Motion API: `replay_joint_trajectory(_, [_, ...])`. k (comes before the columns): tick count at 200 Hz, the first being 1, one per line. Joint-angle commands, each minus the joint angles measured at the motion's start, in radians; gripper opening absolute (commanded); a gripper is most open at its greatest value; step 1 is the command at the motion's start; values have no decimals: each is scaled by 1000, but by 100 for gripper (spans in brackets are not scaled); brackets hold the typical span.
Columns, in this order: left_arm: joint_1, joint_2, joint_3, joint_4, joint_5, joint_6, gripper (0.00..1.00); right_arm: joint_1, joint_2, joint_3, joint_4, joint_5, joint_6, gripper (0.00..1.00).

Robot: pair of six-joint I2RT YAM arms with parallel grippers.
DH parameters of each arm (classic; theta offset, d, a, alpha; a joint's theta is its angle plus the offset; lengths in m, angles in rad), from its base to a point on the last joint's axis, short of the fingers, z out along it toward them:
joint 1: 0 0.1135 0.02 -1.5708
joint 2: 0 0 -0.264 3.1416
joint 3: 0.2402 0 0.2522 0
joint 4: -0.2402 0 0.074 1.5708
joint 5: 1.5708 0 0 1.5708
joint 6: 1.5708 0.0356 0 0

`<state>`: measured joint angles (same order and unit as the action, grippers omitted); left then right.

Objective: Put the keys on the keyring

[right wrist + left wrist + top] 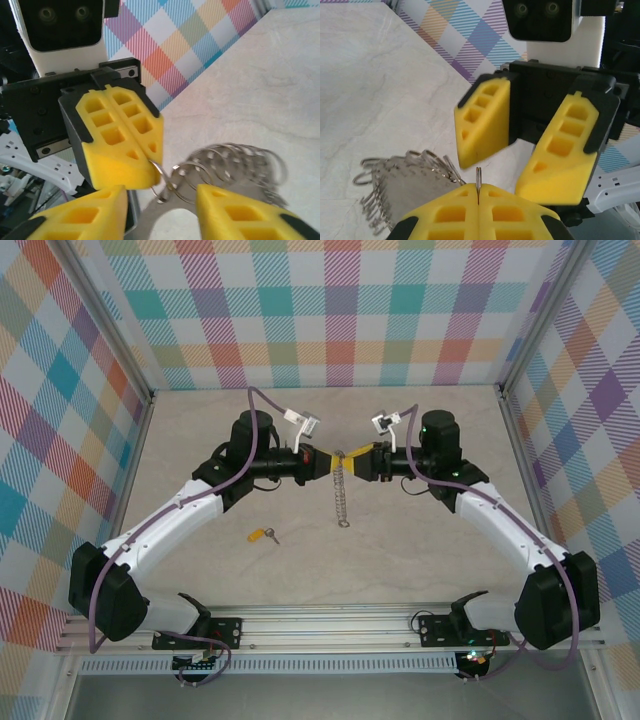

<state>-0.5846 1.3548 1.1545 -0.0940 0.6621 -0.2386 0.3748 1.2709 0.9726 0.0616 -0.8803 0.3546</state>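
Key (264, 534): lies flat on the table (430, 560), in front of the left arm and well apart from both claws. Its long axis runs roughly left to right, yellow head to the left, dark blade pointing right and slightly toward the bases.

Left gripper (478, 192): closed, fingers pressed flat together, with one thin wire link of the keyring (341, 490) pinched at the very tips. The bite is shallow.

Keyring: held at its top end between the two claws. In the top view its long axis runs from the pinch straight toward the near edge. Whether the low end rests on the table cannot be told. In the wrist views the links bunch loosely beside the pinch.

Right gripper (161, 197): open, fingers either side of the chain, holding nothing.

Assessment: the step in hand appears to be passing the ring to the left claw alone. The right claw should back straight off so no link snags. The left pinch should stay firm. The key is best taken by its head.
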Motion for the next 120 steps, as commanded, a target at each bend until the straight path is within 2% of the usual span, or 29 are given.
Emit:
replay_joint_trajectory(1, [8, -4, 34, -20, 0, 50, 0, -52, -68, -37, 60, -2, 53, 45])
replay_joint_trajectory(50, [8, 21, 133, -209, 24, 200, 0, -79, -139, -79, 48, -11, 96, 46])
replay_joint_trajectory(120, [9, 70, 242, -361, 125, 307, 0, -67, -84, -86, 157, -84, 153, 42])
